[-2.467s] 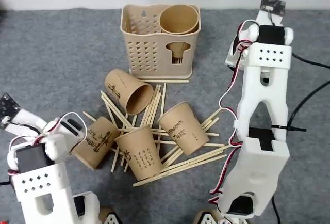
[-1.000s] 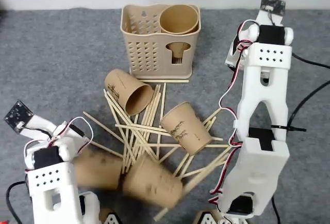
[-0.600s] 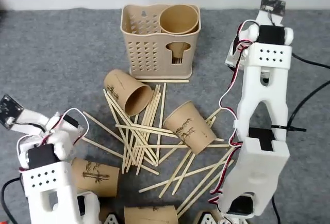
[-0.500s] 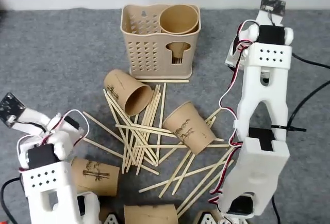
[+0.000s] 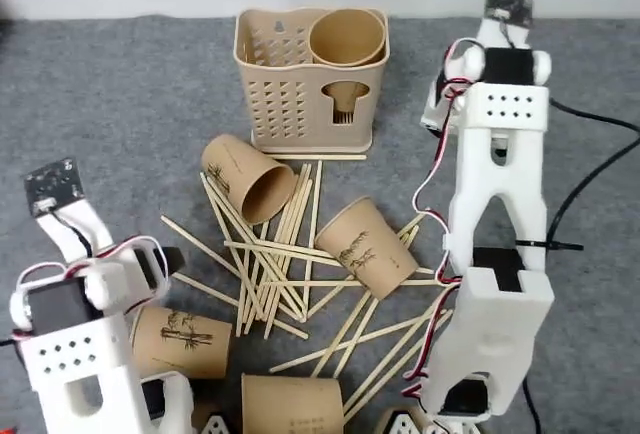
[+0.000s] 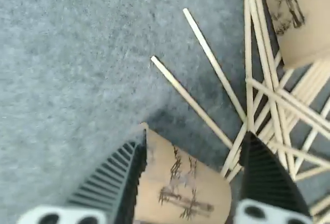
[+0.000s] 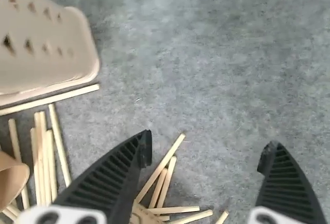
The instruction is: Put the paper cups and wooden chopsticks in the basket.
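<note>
Near the front edge of the desk point(image 5: 110, 104), the left gripper point(image 6: 195, 140) hangs with its fingers spread wide astride a paper cup point(image 6: 185, 193). That cup lies on its side, long axis roughly along that edge, probably lined up for a grab. Chopsticks point(image 5: 270, 254) criss-cross mid-desk, mostly pointing toward the basket point(image 5: 300, 104) by the back edge, where one upright cup point(image 5: 347, 36) sits. The right gripper point(image 7: 208, 142), fingers also wide open, hovers over chopstick ends near the basket.
</note>
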Motion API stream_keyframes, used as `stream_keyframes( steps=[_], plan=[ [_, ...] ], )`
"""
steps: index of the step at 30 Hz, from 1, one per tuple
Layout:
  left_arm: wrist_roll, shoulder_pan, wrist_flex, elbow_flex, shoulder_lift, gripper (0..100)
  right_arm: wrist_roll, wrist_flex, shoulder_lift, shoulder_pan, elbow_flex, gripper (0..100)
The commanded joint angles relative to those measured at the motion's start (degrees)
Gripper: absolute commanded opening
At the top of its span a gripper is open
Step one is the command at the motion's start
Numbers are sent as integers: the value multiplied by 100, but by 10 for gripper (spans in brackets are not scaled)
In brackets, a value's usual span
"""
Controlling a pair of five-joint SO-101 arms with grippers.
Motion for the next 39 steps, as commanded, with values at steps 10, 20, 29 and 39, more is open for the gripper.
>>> stream_keyframes(
  steps=[10, 20, 29, 39],
  plan=[
    [-1916, -993, 571, -1297, 3332, 285, 9, -40, -119, 110, -308, 329],
    [-2286, -905, 571, -1209, 3956, 284, 9, -84, -110, 92, -308, 329],
    [-2101, -879, 554, -927, 3965, 245, 0, -92, -66, 66, -308, 329],
    [-1336, -246, 281, -910, 3938, 13, -18, -207, -66, -13, -308, 329]
  ],
)
